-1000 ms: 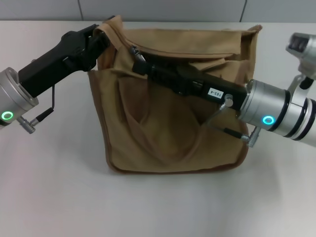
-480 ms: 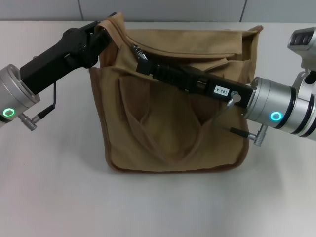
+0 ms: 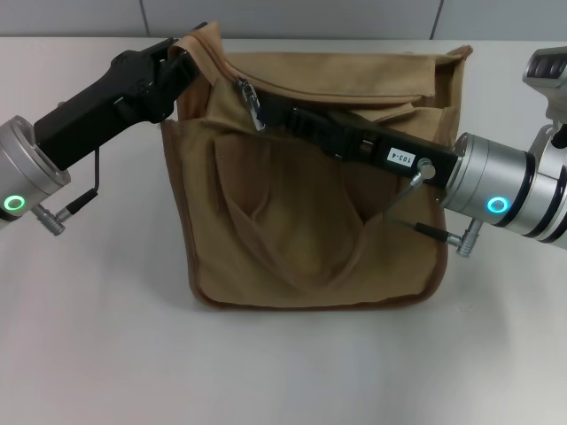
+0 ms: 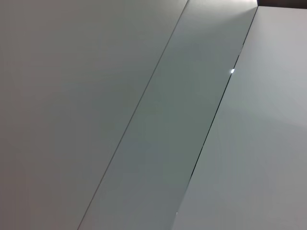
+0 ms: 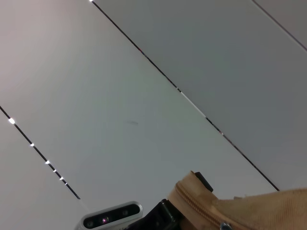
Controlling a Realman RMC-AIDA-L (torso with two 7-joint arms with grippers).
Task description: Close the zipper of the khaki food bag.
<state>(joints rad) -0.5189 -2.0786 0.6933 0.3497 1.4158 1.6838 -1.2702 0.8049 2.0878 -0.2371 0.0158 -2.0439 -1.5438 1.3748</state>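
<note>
The khaki food bag (image 3: 301,221) stands upright on the white table in the head view, with its handles hanging down the front. My left gripper (image 3: 183,60) is shut on the bag's top left corner and holds it up. My right gripper (image 3: 263,108) reaches across the bag's top from the right, closing on the silver pull tab (image 3: 251,104) near the left end of the zipper (image 3: 337,96). The bag's mouth gapes behind the right arm. The right wrist view shows a strip of the bag's zipper edge (image 5: 216,206).
The white table (image 3: 292,363) spreads around the bag. A grey wall runs along the table's far edge (image 3: 354,18). The left wrist view shows only flat grey panels (image 4: 144,120). The right wrist view shows panels and a camera bar (image 5: 111,219).
My right arm has drawn back to the right and risen a little, and the pull tab now hangs out longer from its tip. The left gripper has kept its hold on the corner.
</note>
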